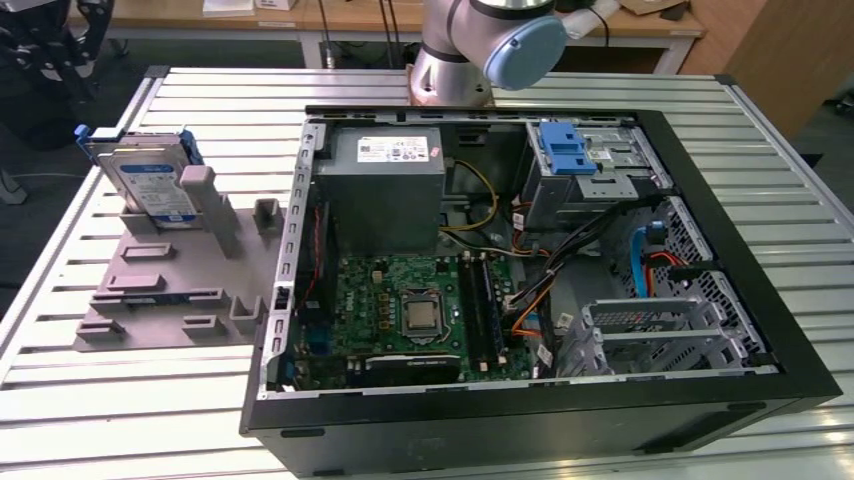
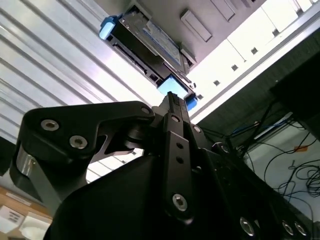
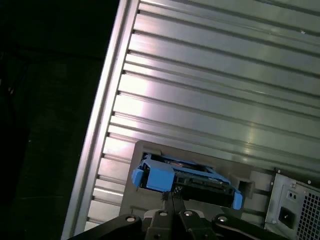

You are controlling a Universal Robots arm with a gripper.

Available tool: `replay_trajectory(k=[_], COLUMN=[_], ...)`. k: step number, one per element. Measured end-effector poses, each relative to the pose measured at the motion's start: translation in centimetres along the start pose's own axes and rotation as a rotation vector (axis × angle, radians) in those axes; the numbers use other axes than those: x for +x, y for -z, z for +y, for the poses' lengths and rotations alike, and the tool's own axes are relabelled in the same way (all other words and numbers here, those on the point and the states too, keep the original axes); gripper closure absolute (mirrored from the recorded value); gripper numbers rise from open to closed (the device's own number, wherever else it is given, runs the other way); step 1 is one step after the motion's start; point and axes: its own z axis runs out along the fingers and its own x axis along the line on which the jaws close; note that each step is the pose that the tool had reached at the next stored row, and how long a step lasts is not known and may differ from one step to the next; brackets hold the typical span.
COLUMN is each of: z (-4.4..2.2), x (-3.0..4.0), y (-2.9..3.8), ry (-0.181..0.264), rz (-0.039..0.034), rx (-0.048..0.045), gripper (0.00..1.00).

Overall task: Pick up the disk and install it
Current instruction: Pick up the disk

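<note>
The disk is a silver drive with a white-and-blue label in a blue bracket. It stands on edge in a grey holder at the exterior view's left, beside the open computer case. Both wrist views look at it from a distance: the disk lies just beyond the tips of my gripper, and the disk sits past the gripper. The black fingers are pressed together with nothing between them. They are apart from the disk.
The open black computer case lies on the slatted aluminium table. Inside are a grey power supply box, the green motherboard and a drive bay with a blue latch. The arm's base stands behind the case.
</note>
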Motion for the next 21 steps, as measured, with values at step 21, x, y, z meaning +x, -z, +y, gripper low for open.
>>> replay_trajectory(k=[21], z=[0.00], x=[0.00], y=[-0.01], ry=[0.177], rz=[0.0078], rx=[-0.0033], gripper=[0.89])
